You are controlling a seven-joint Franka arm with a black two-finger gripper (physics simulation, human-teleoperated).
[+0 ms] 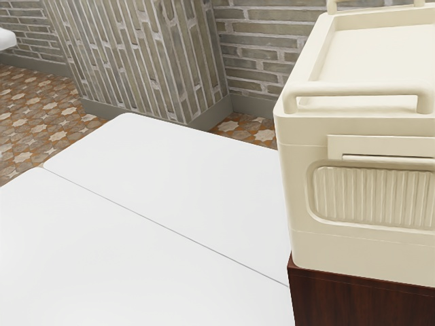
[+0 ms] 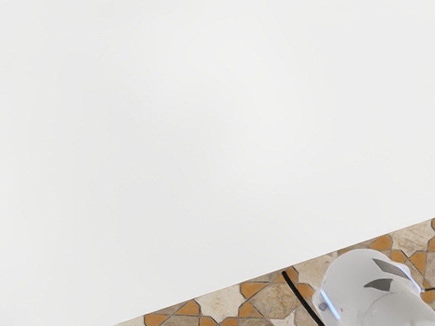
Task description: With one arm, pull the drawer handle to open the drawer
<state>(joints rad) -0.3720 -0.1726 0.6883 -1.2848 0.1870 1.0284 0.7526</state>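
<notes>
drawer status: the cream drawer front with a vertically ribbed inset panel (image 1: 374, 197) is at the exterior view's right, on a boxy cream cabinet (image 1: 287, 183). front looks flush with the cabinet body, no gap along the thin seams above and below it. its far end is cut off by the view's edge, so that's for the visible part only. the horizontal cream bar handle (image 1: 391, 160) sits just under a flat cream plate (image 1: 374, 145), above the ribbed panel. nothing touching the handle where it's visible.

claw: can't tell if it's wide or narrow, or holding anything. wrist view has the hand over the plain white two-section counter (image 1: 163, 176), near an edge, and neither handle nor drawer is under it.

cabinet is upright on a dark red-brown wooden stand (image 1: 360, 299), beside the counter. top is a recessed tray (image 1: 380, 47) with a rounded cream rail (image 1: 360, 89) along the front and another rail (image 1: 380, 9) at the back. a thin straight seam runs diagonally across the counter.

past the counter edge in the wrist view: patterned orange, grey and off-white tile floor (image 1: 41, 119), a thin black line (image 2: 302, 297) over it, and a rounded white machine part with dark grey patches and a glowing blue strip (image 2: 367, 292).

background: grey-brown brick wall (image 1: 255, 51) and a pillar with upright bricks (image 1: 136, 61), grey skirting at the base.
</notes>
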